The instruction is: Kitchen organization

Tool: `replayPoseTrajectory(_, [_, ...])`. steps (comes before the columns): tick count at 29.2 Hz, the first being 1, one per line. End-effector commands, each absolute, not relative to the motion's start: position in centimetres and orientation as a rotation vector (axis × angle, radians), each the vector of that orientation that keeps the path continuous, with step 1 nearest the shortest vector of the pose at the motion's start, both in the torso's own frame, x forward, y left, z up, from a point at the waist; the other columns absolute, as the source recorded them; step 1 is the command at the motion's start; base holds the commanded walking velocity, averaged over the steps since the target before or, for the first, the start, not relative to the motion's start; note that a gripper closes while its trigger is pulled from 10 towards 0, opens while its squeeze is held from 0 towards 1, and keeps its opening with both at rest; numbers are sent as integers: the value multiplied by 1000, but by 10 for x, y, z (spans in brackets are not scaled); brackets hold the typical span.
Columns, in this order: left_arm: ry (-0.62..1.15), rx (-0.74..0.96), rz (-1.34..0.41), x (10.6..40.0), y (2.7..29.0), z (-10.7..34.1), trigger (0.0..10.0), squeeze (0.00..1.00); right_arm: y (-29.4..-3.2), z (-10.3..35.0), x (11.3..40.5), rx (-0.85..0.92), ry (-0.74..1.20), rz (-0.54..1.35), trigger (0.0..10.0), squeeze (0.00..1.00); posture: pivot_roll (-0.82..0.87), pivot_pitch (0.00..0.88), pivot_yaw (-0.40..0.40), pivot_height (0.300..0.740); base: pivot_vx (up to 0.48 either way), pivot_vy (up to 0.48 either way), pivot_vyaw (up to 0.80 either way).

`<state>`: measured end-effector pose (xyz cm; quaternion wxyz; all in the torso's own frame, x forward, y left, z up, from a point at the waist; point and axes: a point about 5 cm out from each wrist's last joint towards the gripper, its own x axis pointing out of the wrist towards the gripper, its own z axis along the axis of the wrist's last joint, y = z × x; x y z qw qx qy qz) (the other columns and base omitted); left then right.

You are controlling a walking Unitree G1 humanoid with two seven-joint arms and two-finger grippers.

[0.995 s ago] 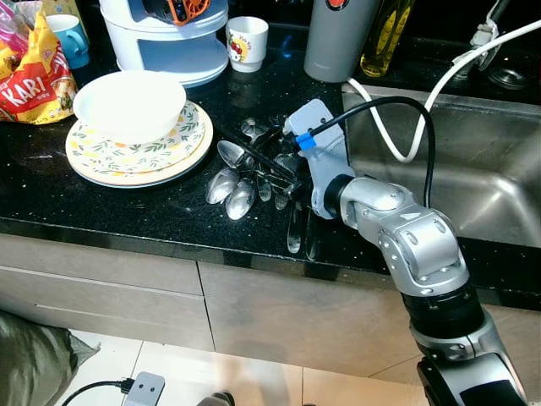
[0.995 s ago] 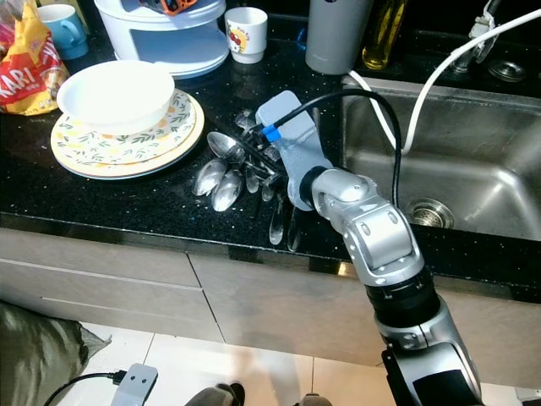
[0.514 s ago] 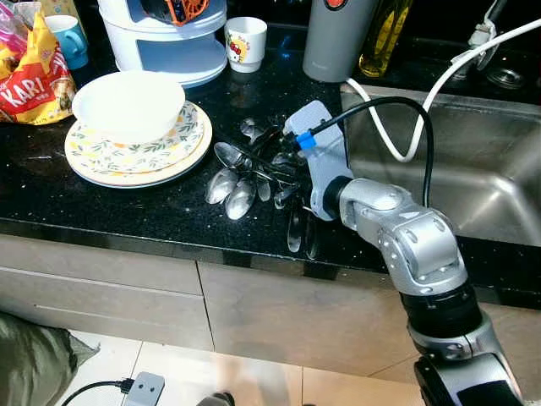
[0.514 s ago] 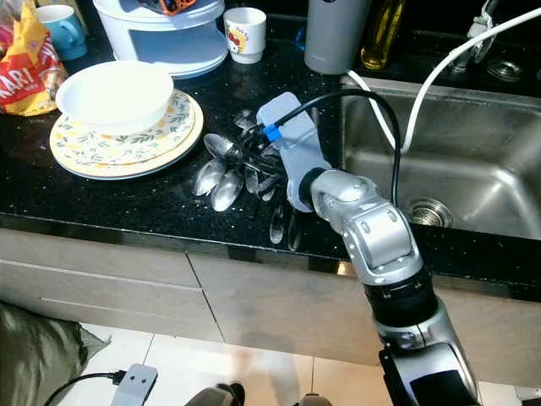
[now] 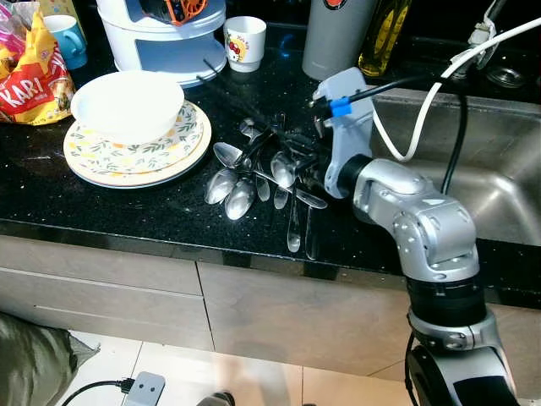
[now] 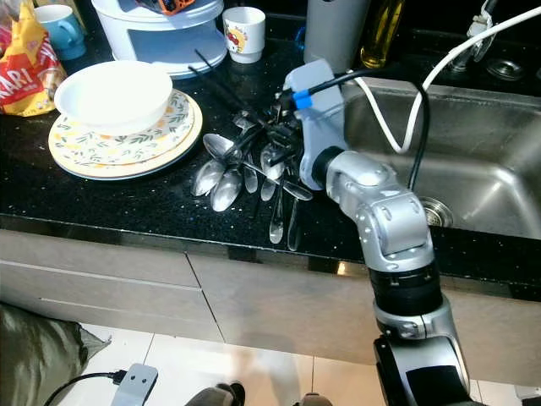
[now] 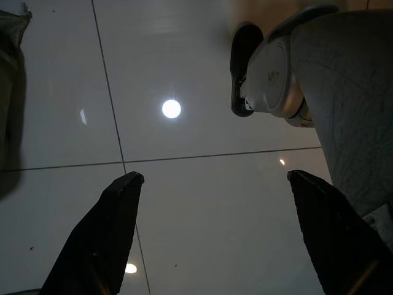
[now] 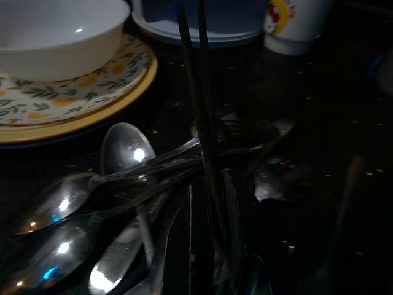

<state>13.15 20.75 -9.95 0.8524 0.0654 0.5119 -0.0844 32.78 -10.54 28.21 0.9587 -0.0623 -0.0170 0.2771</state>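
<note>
Steel spoons (image 5: 245,182) beside stacked plates (image 5: 139,152)

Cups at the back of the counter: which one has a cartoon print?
The white cup beside the blue-and-white container carries a red-and-yellow cartoon print; the blue mug behind the snack bag shows none.

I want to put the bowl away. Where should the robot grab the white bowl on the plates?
Probably by the rim. The white bowl sits upright and open on the stacked plates, so one finger could slip inside and one outside its thin wall. Coming from above on the side nearest the spoons looks easiest, since the right gripper is already over there.
</note>
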Motion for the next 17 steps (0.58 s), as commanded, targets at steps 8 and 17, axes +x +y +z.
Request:
replayPoseTrajectory(8, [1104,135,-199,126,204,-102,10000,0,-111,293,326,-184,-134,544,0,0,29,133,-25,740,0,0,0])
replayPoseTrajectory(17, [1102,138,-202,127,204,-102,10000,0,-117,301,325,-630,-309,452,0,0,27,134,-23,740,0,0,0])
